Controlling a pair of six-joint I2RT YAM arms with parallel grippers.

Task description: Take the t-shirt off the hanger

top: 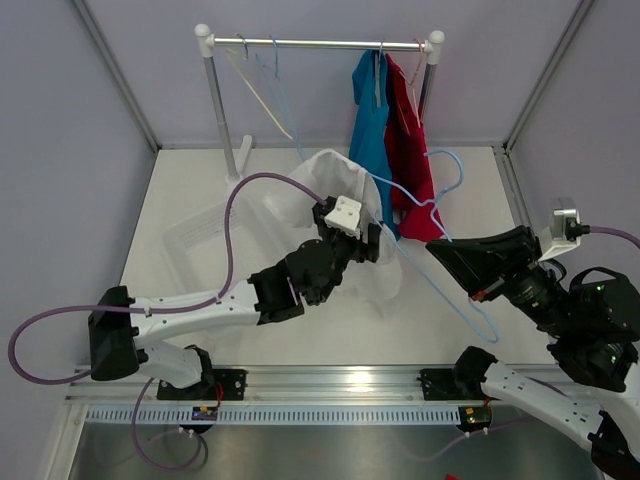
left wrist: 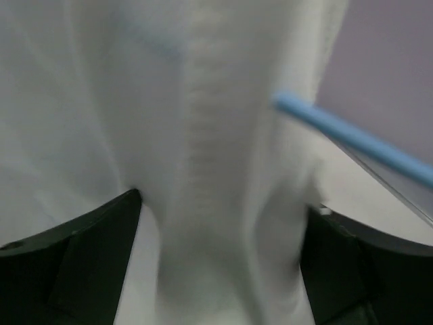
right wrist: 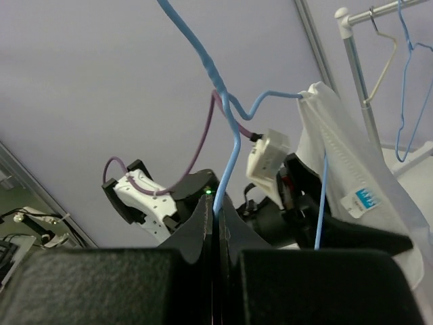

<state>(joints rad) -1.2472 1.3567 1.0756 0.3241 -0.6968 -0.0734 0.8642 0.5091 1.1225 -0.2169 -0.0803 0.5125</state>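
A white t-shirt (top: 335,180) hangs partly on a light-blue wire hanger (top: 452,290) held in the air over the table's middle. My left gripper (top: 368,243) is closing on a bunched fold of the shirt; in the left wrist view the cloth (left wrist: 216,169) fills the gap between the black fingers (left wrist: 81,257), with the hanger's bar (left wrist: 352,139) to the right. My right gripper (top: 436,248) is shut on the hanger's wire; in the right wrist view the jaws (right wrist: 218,215) pinch the blue wire (right wrist: 230,156), and the shirt (right wrist: 338,142) hangs on the hanger's far end.
A clothes rack (top: 320,43) stands at the back with a blue shirt (top: 372,130), a red shirt (top: 410,160) and empty hangers (top: 265,90). A clear plastic bin (top: 205,245) sits on the table behind the left arm.
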